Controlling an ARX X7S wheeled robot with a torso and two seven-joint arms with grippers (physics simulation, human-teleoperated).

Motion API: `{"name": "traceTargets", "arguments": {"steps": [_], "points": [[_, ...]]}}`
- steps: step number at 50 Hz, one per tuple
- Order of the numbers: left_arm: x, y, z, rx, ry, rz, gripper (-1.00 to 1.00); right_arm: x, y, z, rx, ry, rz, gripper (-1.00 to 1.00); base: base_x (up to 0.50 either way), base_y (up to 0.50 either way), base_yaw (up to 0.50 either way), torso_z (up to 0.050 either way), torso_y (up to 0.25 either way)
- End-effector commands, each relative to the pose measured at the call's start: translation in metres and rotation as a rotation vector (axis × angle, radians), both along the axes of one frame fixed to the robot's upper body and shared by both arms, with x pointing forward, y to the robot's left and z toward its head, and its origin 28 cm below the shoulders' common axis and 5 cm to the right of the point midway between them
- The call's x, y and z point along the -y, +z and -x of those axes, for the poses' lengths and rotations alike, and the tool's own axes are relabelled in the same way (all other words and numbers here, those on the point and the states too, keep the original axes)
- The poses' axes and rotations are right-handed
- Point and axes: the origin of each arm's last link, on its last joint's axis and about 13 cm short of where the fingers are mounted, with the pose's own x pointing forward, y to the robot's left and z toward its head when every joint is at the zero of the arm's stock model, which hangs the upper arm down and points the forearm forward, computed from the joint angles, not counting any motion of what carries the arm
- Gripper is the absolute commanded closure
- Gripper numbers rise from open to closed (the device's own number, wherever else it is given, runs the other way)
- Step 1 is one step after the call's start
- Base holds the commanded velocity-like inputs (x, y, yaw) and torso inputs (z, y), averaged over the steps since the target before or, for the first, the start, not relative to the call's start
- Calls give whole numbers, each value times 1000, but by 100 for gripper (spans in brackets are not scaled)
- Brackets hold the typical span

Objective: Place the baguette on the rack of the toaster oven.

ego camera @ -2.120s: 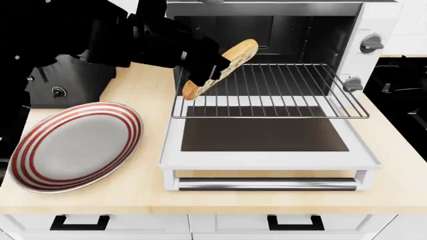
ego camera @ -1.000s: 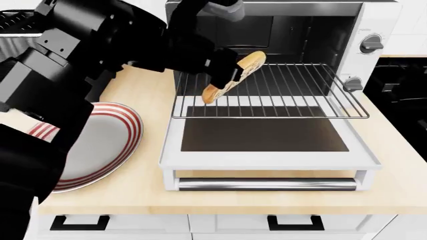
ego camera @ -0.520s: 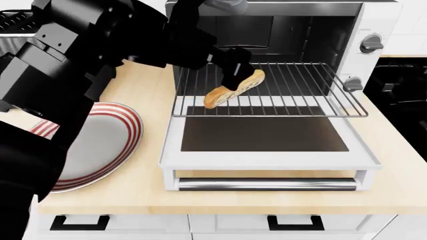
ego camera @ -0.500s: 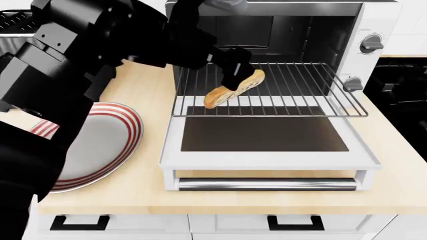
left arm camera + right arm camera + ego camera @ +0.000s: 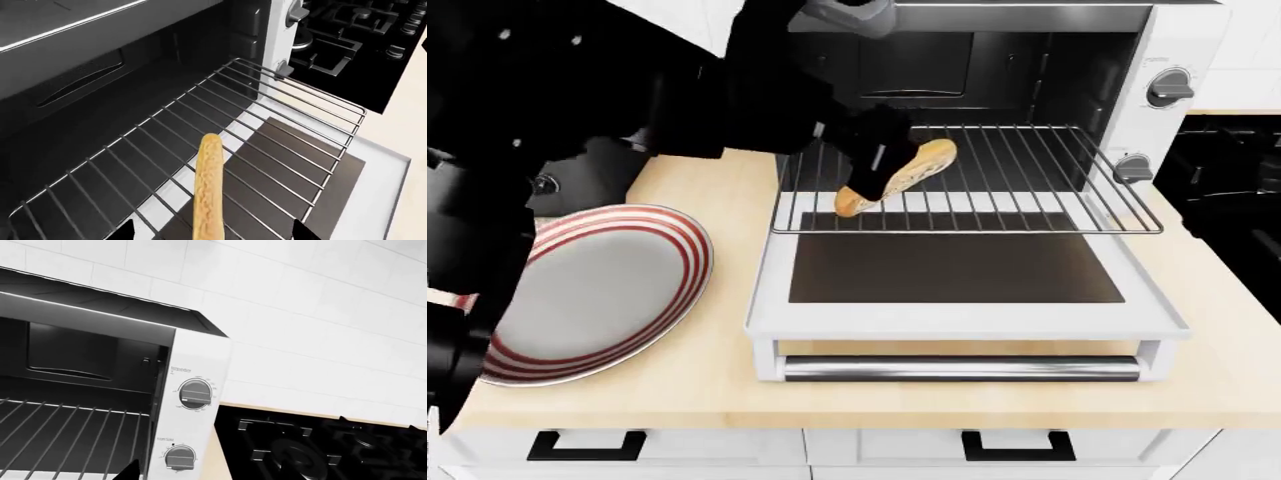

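The golden-brown baguette (image 5: 904,173) lies slanted on the left part of the silver wire rack (image 5: 1028,170), which is pulled out of the white toaster oven (image 5: 1181,60) over its dropped glass door. My left gripper (image 5: 874,158) hovers over the loaf's near end, open. In the left wrist view the baguette (image 5: 208,190) runs between the two wide-apart fingertips (image 5: 124,233) without touching either, resting on the rack (image 5: 280,125). My right gripper (image 5: 213,472) faces the oven's knobs (image 5: 195,393); one fingertip shows far out to the side and nothing is held.
A red-striped plate (image 5: 601,290) lies on the wooden counter left of the oven. A black slot toaster (image 5: 574,180) stands behind it, partly hidden by my left arm. A black stove (image 5: 1228,170) borders the oven on the right. The open door (image 5: 954,270) juts toward the counter's front edge.
The left gripper carried the baguette rightward and lowered it onto the rack. Its fingers have since spread off the loaf, and the arm has shifted slightly left.
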Motion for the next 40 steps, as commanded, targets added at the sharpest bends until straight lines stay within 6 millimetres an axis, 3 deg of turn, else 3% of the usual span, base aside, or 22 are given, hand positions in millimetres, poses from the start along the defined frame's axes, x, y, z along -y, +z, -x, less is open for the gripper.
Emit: {"name": "traceTargets", "arguments": {"steps": [1,16,40], "points": [[-18,1,30,67,115,50,-100,0,-2,-1,5,13,-6,-100,0,0,0,0,0],[-55,14,96,202,296,74,-100,-6,-4,-11,13,36,-15,-100,0,0,0,0,0],[-100,21,118,276,507,89,-100,-5,7,-16,30,31,-14,-100,0,0,0,0,0]]}}
